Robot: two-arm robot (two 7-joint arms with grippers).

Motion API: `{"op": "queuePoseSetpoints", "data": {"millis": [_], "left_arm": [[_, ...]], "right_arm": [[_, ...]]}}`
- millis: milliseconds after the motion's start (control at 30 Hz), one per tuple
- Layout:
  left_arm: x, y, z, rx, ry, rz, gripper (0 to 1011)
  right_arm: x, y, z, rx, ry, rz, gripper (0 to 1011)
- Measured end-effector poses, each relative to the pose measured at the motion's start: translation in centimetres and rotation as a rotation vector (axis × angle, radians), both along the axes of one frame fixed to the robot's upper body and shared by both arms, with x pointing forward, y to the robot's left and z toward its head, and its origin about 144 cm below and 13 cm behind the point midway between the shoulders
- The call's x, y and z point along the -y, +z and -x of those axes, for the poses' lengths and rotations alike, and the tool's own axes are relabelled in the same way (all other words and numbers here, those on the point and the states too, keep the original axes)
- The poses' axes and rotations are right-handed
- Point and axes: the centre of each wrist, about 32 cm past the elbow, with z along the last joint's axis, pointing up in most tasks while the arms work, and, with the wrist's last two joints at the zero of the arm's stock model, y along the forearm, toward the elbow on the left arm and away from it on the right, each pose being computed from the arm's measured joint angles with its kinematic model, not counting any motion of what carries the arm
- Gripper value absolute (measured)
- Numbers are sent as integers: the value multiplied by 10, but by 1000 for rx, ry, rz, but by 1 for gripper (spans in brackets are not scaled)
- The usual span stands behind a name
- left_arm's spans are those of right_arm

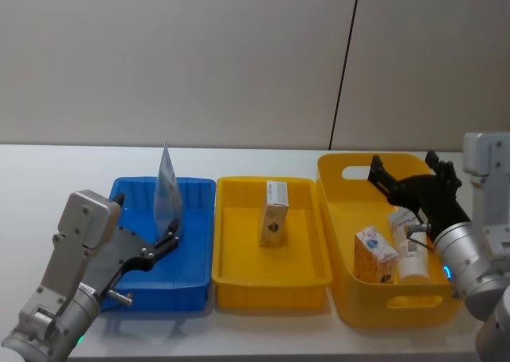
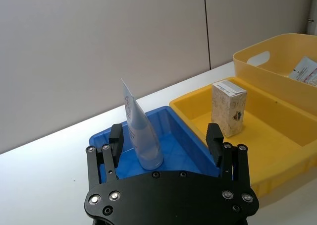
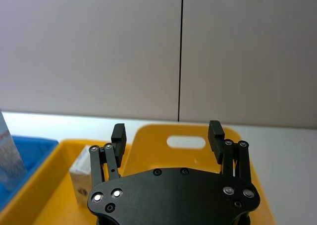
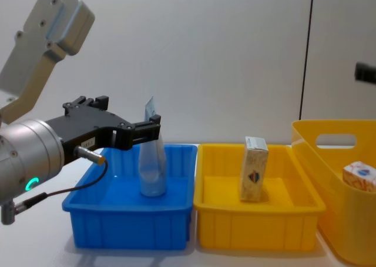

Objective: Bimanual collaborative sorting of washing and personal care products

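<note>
On the bench, a pouch (image 1: 166, 193) stands in the blue bin (image 1: 195, 278) and a carton (image 1: 274, 214) in the middle tray (image 1: 271, 282), both sorted. Left claw (image 2: 166, 138) hovers open beside the pouch; right claw (image 1: 405, 171) hangs open above the basket (image 1: 398, 308), where a box (image 1: 374, 253) waits.

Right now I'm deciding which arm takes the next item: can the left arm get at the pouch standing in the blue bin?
Probably yes. The left gripper hangs just in front of the pouch with its jaws open, and nothing stands between them. The pouch is alone in the blue bin.
</note>
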Motion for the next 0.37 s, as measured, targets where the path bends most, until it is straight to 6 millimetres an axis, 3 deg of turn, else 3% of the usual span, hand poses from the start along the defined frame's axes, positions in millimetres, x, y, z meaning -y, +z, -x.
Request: {"op": "queuePoseSetpoints", "data": {"millis": [367], "left_arm": [[0,0,0,0,0,0,1001]], "right_arm": [[7,10,3,176,30,-55,1003]]}}
